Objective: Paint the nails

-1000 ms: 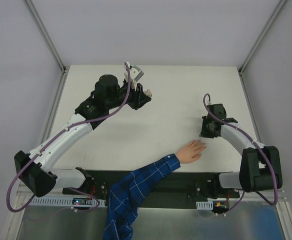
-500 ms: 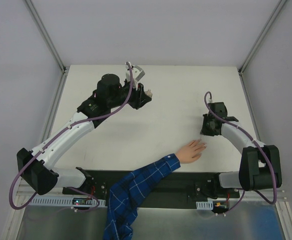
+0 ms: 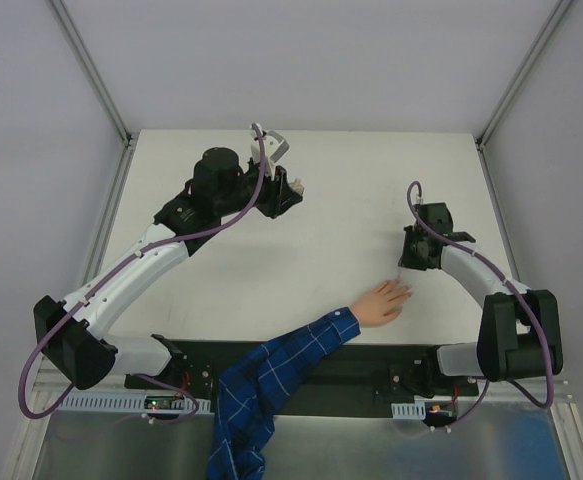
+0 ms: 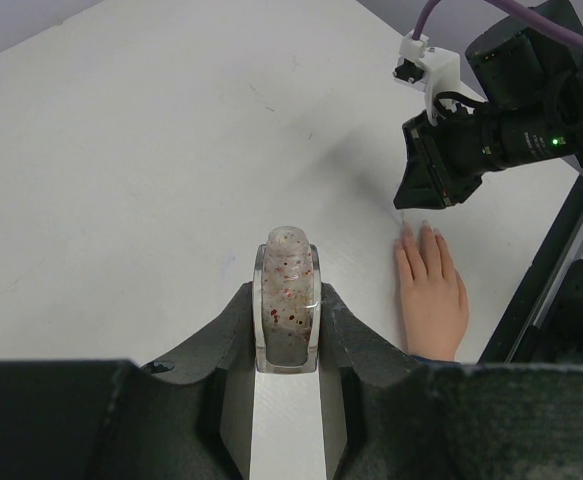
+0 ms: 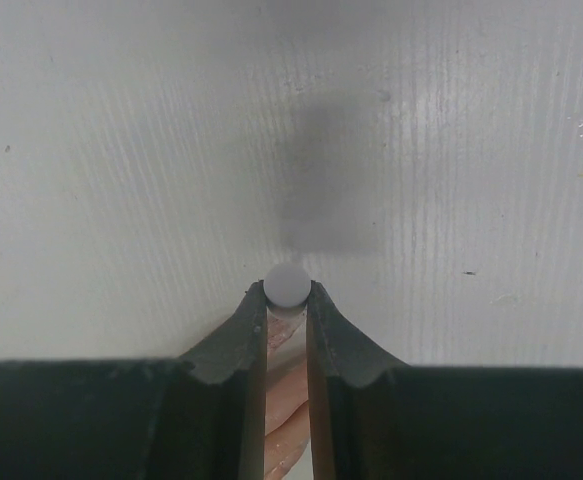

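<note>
A pale hand [image 3: 379, 303] in a blue plaid sleeve [image 3: 281, 372] lies flat near the table's front edge. Its nails can be made out at the fingertips [image 4: 417, 234]. My right gripper [image 3: 407, 266] hovers just beyond those fingertips, shut on the round white brush cap [image 5: 288, 284]. Between its jaws the skin of the hand [image 5: 287, 405] shows below. The thin brush stem [image 4: 402, 216] points down at the fingertips. At the back left, my left gripper [image 3: 293, 187] is shut on a clear glitter polish bottle [image 4: 287, 300], held above the table.
The white table [image 3: 331, 210] is bounded by metal frame posts [image 3: 96, 75] at the back corners. A black rail [image 3: 371, 362] runs along the near edge, and the sleeve crosses it. The right arm's body [image 4: 491, 130] stands to the right of the hand.
The left arm has shifted slightly with the bottle still gripped. The right gripper has edged a little at the fingertips. The hand has not moved.
</note>
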